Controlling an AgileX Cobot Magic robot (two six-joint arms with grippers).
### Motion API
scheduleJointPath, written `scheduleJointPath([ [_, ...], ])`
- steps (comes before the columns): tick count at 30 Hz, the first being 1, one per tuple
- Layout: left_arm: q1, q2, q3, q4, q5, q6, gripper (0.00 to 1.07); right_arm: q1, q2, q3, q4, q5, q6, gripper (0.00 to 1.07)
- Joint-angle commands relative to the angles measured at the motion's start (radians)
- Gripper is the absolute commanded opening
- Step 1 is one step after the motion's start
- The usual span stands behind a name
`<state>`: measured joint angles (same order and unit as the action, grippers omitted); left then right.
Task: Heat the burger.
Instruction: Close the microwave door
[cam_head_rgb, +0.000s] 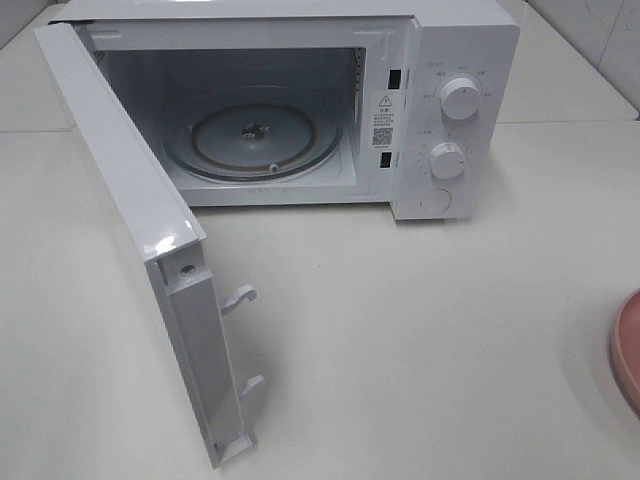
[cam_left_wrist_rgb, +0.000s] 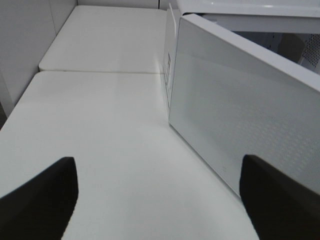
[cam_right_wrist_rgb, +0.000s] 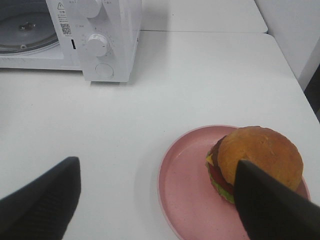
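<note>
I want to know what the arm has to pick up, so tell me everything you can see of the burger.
The burger has a glossy golden-brown bun on top, with a dark patty, a bit of yellow cheese, red tomato and green lettuce showing at its side. It sits upright and whole on a round pink plate, toward one side of it rather than at the centre. One finger of the open right gripper overlaps it in the right wrist view; contact cannot be told.
</note>
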<state>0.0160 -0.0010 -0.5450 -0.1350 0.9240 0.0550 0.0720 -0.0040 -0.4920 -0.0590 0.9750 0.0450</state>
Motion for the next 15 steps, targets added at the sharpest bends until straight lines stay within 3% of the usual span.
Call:
scheduleJointPath([
  [1,0.001,0.029,-0.008,-0.008,-0.082,-0.002,0.69,-0.005,-0.035,0.002,-0.003,-0.014,-0.008,0.76],
  [2,0.001,0.055,-0.008,-0.008,-0.120,-0.002,0.62,-0.005,-0.035,0.002,-0.003,-0.014,-0.008,0.76],
  [4,0.001,0.066,-0.008,-0.008,-0.138,-0.002,0.59,-0.005,-0.035,0.002,-0.003,-0.014,-0.008,0.76],
  [8,0.001,0.159,-0.007,-0.007,-0.237,-0.002,0.41,-0.005,-0.035,0.002,-0.003,-0.014,-0.008,0.76],
  [9,0.001,0.159,-0.007,-0.007,-0.237,-0.002,0.41,-0.005,-0.035,0.002,-0.003,-0.014,-0.008,0.76],
  [10,0.001,0.200,-0.007,-0.006,-0.268,-0.002,0.33,-0.005,-0.035,0.002,-0.003,-0.014,-0.008,0.76],
  [11,0.001,0.200,-0.007,-0.006,-0.268,-0.002,0.33,-0.005,-0.035,0.002,-0.003,-0.014,-0.008,0.76],
  [12,0.001,0.244,-0.007,-0.006,-0.298,-0.002,0.25,-0.005,-0.035,0.002,-0.003,-0.014,-0.008,0.76],
  [14,0.001,0.269,-0.007,-0.006,-0.317,-0.002,0.21,-0.005,-0.035,0.002,-0.003,-0.014,-0.008,0.76],
  [15,0.001,0.320,-0.007,-0.006,-0.360,-0.002,0.13,-0.005,-0.035,0.002,-0.003,-0.014,-0.008,0.76],
])
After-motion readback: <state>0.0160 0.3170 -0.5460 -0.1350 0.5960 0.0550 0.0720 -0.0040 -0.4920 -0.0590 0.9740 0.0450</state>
